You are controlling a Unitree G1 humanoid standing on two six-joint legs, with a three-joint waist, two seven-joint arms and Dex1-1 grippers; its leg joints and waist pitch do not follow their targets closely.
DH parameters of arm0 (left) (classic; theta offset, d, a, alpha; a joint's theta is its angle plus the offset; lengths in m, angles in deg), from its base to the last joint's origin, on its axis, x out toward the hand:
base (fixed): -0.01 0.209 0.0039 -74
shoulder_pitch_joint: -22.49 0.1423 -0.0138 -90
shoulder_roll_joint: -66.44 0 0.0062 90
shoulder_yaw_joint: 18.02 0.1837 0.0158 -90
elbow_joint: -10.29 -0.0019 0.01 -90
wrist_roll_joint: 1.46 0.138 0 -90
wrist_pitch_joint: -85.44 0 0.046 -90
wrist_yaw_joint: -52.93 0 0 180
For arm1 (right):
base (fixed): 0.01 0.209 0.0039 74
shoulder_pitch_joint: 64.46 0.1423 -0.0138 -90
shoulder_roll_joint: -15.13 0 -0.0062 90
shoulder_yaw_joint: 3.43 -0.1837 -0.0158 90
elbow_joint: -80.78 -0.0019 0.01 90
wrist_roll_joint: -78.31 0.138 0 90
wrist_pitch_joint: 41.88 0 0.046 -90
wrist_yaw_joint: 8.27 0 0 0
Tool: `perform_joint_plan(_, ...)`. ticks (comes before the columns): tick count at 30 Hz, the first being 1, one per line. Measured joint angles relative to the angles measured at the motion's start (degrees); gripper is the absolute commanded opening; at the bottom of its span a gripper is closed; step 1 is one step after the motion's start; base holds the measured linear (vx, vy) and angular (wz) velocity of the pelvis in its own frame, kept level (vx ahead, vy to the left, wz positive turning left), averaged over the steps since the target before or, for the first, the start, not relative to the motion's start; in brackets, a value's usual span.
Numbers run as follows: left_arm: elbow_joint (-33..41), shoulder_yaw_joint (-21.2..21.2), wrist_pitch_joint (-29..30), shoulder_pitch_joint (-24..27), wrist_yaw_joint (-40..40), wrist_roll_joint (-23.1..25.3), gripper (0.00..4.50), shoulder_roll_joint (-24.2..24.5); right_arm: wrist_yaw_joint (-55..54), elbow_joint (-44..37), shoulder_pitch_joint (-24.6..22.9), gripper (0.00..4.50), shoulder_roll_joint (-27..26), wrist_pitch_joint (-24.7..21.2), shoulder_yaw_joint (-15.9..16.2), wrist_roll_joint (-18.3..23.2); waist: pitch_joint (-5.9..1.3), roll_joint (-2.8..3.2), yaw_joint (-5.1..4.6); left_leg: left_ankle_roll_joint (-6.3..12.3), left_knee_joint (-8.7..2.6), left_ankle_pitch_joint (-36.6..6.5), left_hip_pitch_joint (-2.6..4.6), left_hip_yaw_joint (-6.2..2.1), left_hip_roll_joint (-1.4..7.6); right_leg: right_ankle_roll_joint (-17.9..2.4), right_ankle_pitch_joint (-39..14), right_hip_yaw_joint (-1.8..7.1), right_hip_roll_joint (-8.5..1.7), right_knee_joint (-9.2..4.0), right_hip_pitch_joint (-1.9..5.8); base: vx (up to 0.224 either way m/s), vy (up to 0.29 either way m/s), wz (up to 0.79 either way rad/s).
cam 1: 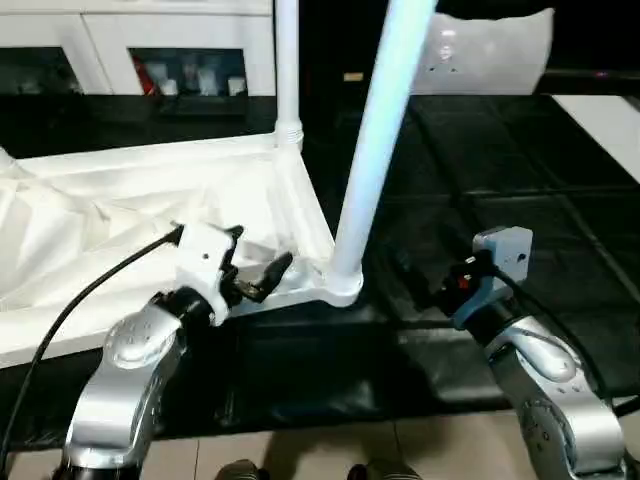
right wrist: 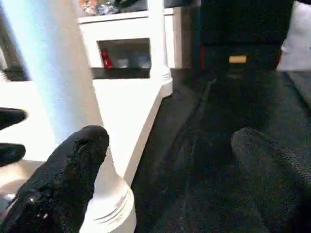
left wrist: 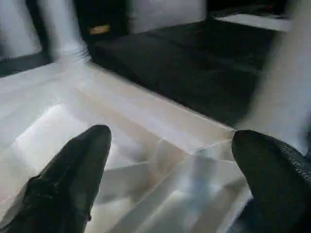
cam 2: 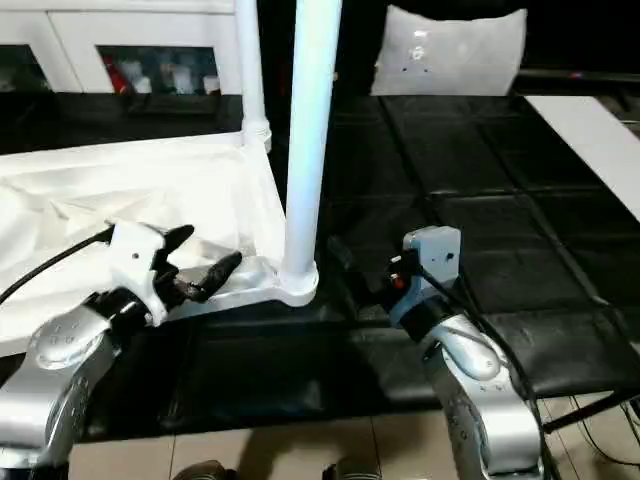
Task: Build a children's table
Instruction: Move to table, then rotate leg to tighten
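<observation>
Children's table [cam 1: 150, 200] lies upside down on the black floor mat [cam 1: 480, 170], two legs standing in its corner sockets. At its near corner we see the left pincer [cam 1: 262, 277] spread wide over the ribs, gripping nothing. Right pincer [right wrist: 165, 160], at three o'clock of the near leg [cam 1: 375, 150], gapes wide, empty.

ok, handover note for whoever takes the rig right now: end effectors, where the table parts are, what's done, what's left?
Left end effector: open, empty, over the near right corner of the tabletop.
Right end effector: open, empty, just right of the near leg.
Parts: tabletop lies underside up on the black floor mats.
Done: near leg stands in the near right corner socket; far leg stands in the far right corner socket.
Left: the near left corner is out of frame, so check it and fit a leg there if missing. Seating of the near leg can't be judged.
</observation>
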Motion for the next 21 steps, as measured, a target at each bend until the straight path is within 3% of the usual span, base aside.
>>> perform_joint_plan(4,-7.31,5.07,-1.05,-6.47,10.77,1.31,4.42,7.12,5.05,1.58,2.0,4.5,4.48,1.01,1.08,-0.76,0.08,0.14,0.03,0.15,-0.04,0.37,-0.01,0.69,0.08,0.16,0.37,0.02,-0.41,0.0,-0.1,-0.057,0.014,0.01)
perform_joint_plan(6,-10.8,6.11,-2.43,-8.59,13.91,1.77,4.42,7.88,7.35,1.79,1.92,4.5,5.78,0.74,1.55,-0.61,0.09,0.16,0.06,0.22,-0.07,0.65,-0.01,1.01,0.22,0.19,0.45,0.0,-0.49,0.01,-0.14,0.0,0.0,0.0)
perform_joint_plan(7,-13.44,6.54,-3.13,-10.43,15.63,1.82,4.16,8.17,8.99,1.79,1.96,4.5,6.77,0.65,2.11,-0.48,0.09,0.15,0.08,0.29,-0.07,0.73,-0.03,1.12,0.25,-0.06,0.66,-0.01,-0.53,0.01,-0.26,0.0,0.0,0.0)
perform_joint_plan(14,-26.17,10.39,-5.36,-20.74,26.01,2.49,3.59,11.17,15.08,1.2,1.41,4.5,11.73,-1.91,5.29,0.74,0.02,0.27,0.26,0.63,-0.19,1.0,-0.39,1.45,0.27,-0.1,0.78,-0.02,-0.7,-0.09,-0.6,0.0,0.0,0.0)
perform_joint_plan(21,-32.51,13.52,-5.21,-24.03,30.63,3.6,3.16,9.93,18.2,-0.14,-0.33,4.5,14.49,-3.57,5.78,1.84,-0.02,0.41,0.46,0.97,-0.32,1.23,-0.95,1.47,0.29,-0.12,0.8,-0.1,-0.71,-0.1,-1.06,0.0,0.0,0.0)
